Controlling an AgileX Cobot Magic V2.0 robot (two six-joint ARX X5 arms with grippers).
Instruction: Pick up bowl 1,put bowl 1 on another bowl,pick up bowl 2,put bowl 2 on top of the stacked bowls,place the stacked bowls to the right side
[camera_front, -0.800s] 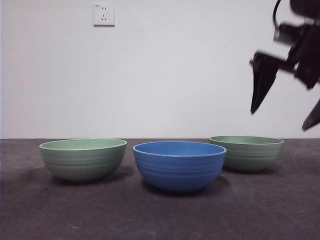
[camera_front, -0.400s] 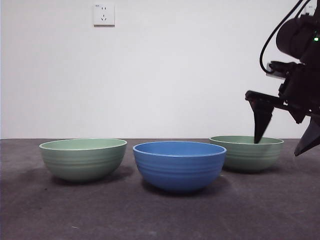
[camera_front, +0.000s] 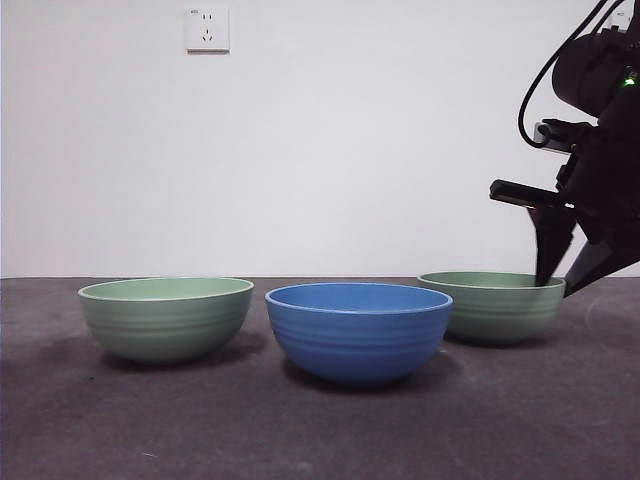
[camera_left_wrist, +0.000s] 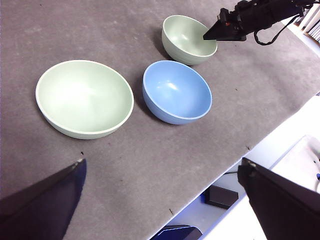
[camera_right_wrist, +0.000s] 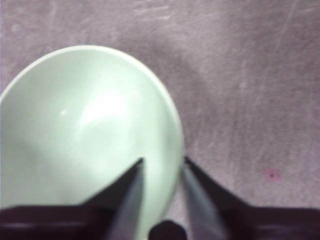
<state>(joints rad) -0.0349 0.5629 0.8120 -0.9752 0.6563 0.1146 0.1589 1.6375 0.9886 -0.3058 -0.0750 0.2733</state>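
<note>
Bowl 1 (camera_front: 490, 310) (camera_left_wrist: 187, 37) (camera_right_wrist: 85, 135), the duller grey-green bowl, stands on the mat at the right of the front view. My right gripper (camera_front: 557, 286) (camera_right_wrist: 163, 160) is down at its right rim, closing. One jaw is inside the bowl and the other outside, with the rim between them. The blue bowl (camera_front: 358, 335) (camera_left_wrist: 177, 92) stands in the middle. Bowl 2 (camera_front: 165, 320) (camera_left_wrist: 85, 97), paler mint green, stands at the left. My left gripper (camera_left_wrist: 162, 161) is open and hangs high above the table, away from all bowls.
A dark grey mat (camera_front: 320, 430) covers the table. A white wall with a socket (camera_front: 207, 30) stands behind. The left wrist view shows the table's edge (camera_left_wrist: 240, 150) beyond the blue bowl, with the floor below it.
The right arm came down from the upper right to bowl 1's right rim. Its jaws narrowed and now straddle the rim. No bowl has moved.
</note>
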